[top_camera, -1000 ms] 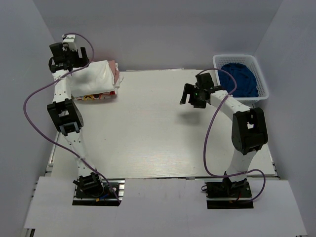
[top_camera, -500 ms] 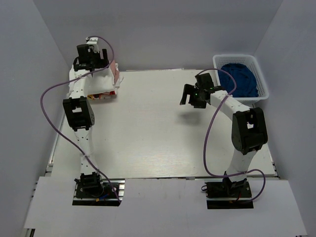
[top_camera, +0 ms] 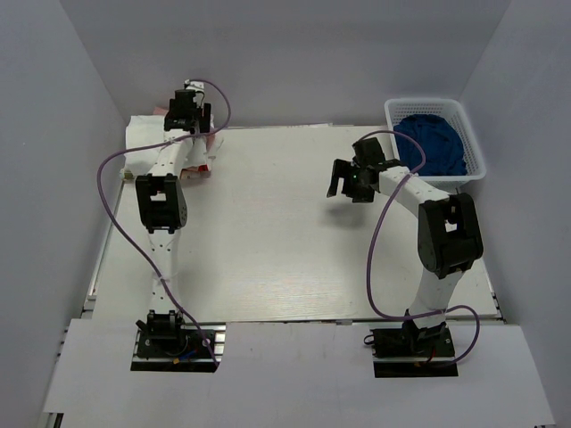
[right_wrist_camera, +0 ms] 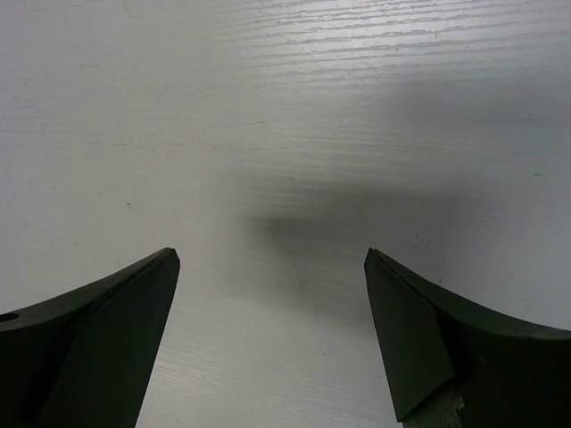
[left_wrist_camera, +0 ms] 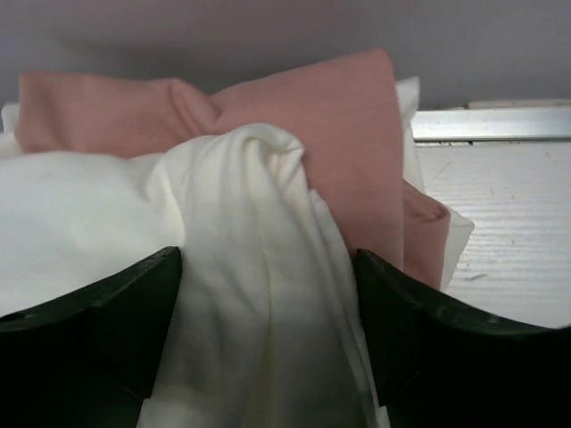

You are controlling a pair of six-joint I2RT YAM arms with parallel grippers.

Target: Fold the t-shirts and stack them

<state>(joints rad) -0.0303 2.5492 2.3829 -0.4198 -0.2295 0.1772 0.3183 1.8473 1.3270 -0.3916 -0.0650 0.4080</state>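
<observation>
At far right corner of table (top_camera: 268, 241), one white mesh basket (top_camera: 391, 109) is seen; it is filled with one rumpled heap of blue cloth (top_camera: 433, 143). The t-shirts (top_camera: 141, 147) are piled at the far left corner, against the back wall; in the top view the pile is partly covered by the left arm (top_camera: 161, 201), which lies across it. From the left wrist view two shirts are counted for sure: white shirt (left_wrist_camera: 241, 312) in front, bunched into a ridge; pink shirt (left_wrist_camera: 348, 125) behind and partly under it, its edge draped toward the table on the right. A strip of red print (top_camera: 198, 171) at the pile's near edge is probably a third shirt, but it is too small to be confirmed. Left gripper (top_camera: 189, 109) is placed over the pile's far right end; its fingers (left_wrist_camera: 98, 312) are spread wide, one on each side of the white ridge, with cloth filling the gap; no pinch is shown. Right gripper (top_camera: 341, 178) is held above bare table, well apart from basket and pile; jaws are fully apart with nothing between them; only its shadow (right_wrist_camera: 339, 223) is seen below. Two arms and two purple cables (top_camera: 379, 259) are counted, one cable looped beside each arm.
</observation>
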